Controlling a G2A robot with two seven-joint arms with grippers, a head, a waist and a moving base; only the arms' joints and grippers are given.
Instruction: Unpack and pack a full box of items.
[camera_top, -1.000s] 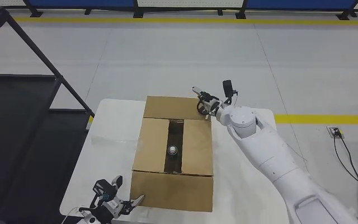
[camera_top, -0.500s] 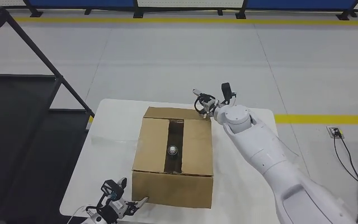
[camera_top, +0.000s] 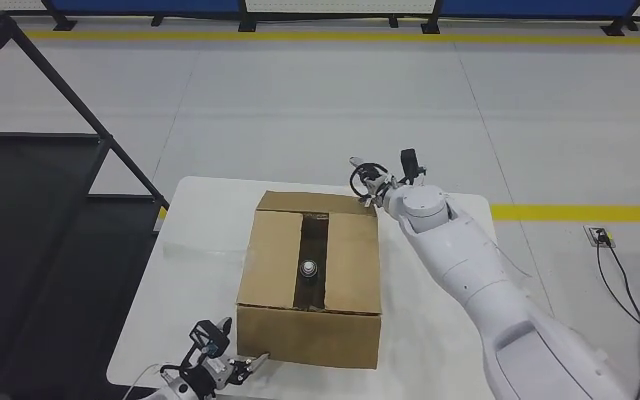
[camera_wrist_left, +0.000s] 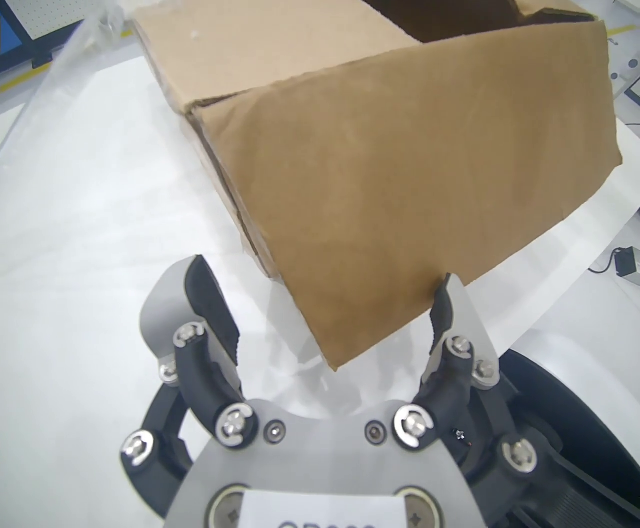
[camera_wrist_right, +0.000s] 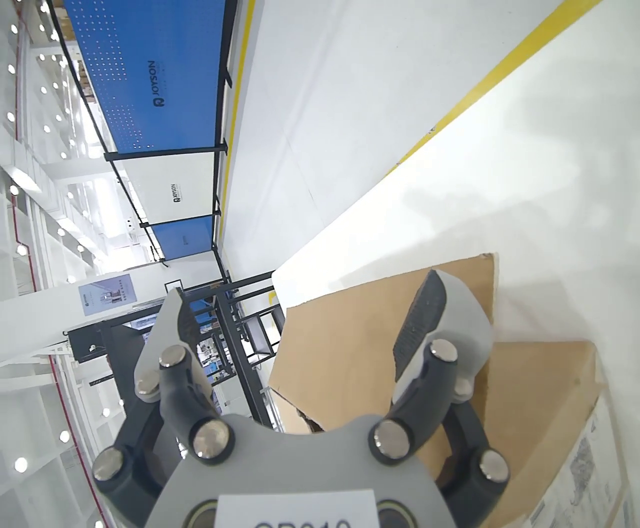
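Taking 6 o'clock as the edge nearest the robot in the top view, a white table (camera_top: 200, 260) holds a brown cardboard box (camera_top: 350, 260) at its centre.

At about 7 o'clock from the box, low at the table's near edge, sits the left gripper (camera_wrist_left: 322, 277). Its two fingers are spread wide apart and hold nothing. The corner of the box's near flap (camera_wrist_left: 400, 175), which hangs outward, lies between them. One fingertip (camera_wrist_left: 442, 300) is right at the flap's edge; contact cannot be told.

The box's two long top flaps are nearly closed, leaving a dark slit running from 6 to 12 o'clock. In the slit a small round pale item (camera_top: 310, 267) shows.

At about 1 o'clock, by the far corner of the box, the right gripper (camera_wrist_right: 303, 287) hangs above the far flap (camera_wrist_right: 350, 340), fingers parted and empty.

Beyond the table is grey floor with a yellow line (camera_top: 560, 212) at 3 o'clock and a black frame (camera_top: 100, 150) at 10 o'clock.
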